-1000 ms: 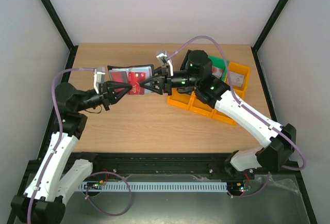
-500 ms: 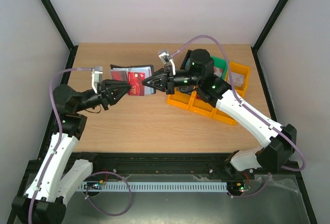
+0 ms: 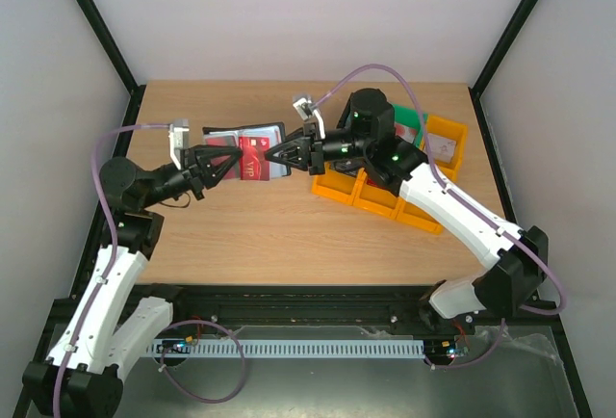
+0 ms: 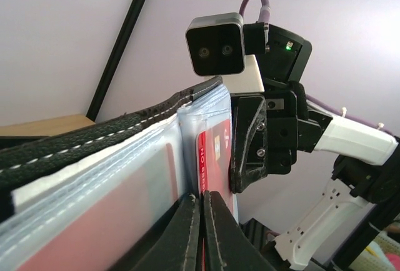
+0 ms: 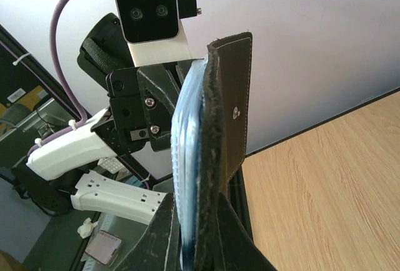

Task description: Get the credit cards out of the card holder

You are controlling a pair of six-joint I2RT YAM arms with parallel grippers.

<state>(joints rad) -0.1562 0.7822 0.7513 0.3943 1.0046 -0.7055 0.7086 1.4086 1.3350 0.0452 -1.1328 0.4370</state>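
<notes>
The black card holder [image 3: 243, 131] hangs open in the air over the table's back half, held between both grippers. My right gripper [image 3: 272, 155] is shut on its right edge; in the right wrist view the black cover [image 5: 228, 115] and blue-clear sleeves stand pinched between the right gripper [image 5: 194, 221] fingers. My left gripper [image 3: 234, 160] comes in from the left. In the left wrist view the left gripper [image 4: 202, 202] is shut on the edge of a red credit card [image 4: 215, 158] that sits in a clear sleeve. Another red card shows through the left sleeve [image 4: 125, 190].
Yellow bins [image 3: 342, 187] lie under the right arm, with another yellow bin [image 3: 448, 143] and a green bin [image 3: 409, 124] at the back right. Bare wooden table [image 3: 289, 230] lies below the held card holder. Black frame posts stand at the back corners.
The right gripper closed on the card holder's right edge. The left gripper opened briefly, then shut again on the red card's edge, drawing back slightly to the left.
</notes>
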